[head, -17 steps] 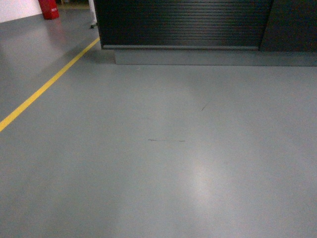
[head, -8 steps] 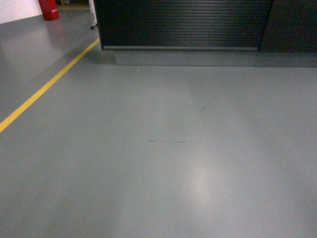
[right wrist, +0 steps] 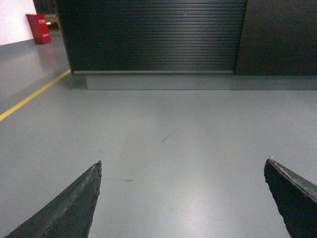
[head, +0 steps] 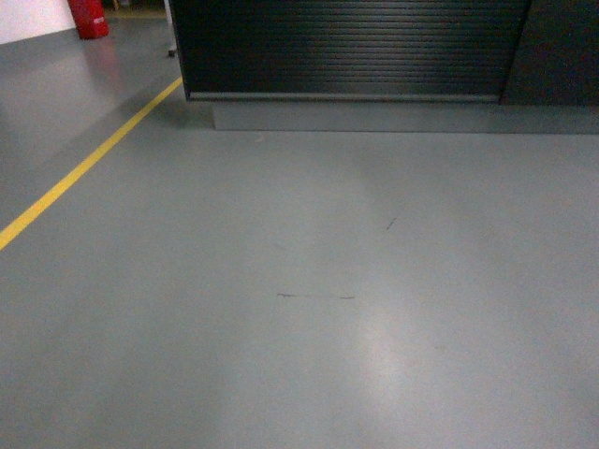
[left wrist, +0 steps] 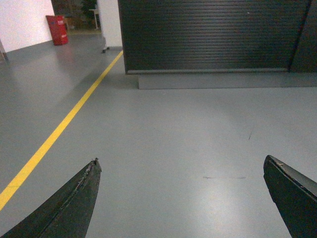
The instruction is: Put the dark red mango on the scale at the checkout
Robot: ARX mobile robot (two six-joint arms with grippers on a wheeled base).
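Head view: no grippers, only floor (head: 281,281) and checkout (head: 346,47) ahead. Wrist views add left gripper (left wrist: 181,198) and right gripper (right wrist: 182,198), each with jaws wide apart, nothing between. Mango, scale out of sight. Grey glossy floor, yellow line (head: 84,168) at left, red object (head: 89,17) far left, scuff marks (head: 315,296).

Head view: angled down over grey floor (head: 299,355), checkout (head: 346,47) along frame top. Both wrist views: low, level, facing the same ribbed front, nearer; fingertips in bottom corners. Shared by all 3: yellow line (head: 84,168), floor scuffs.
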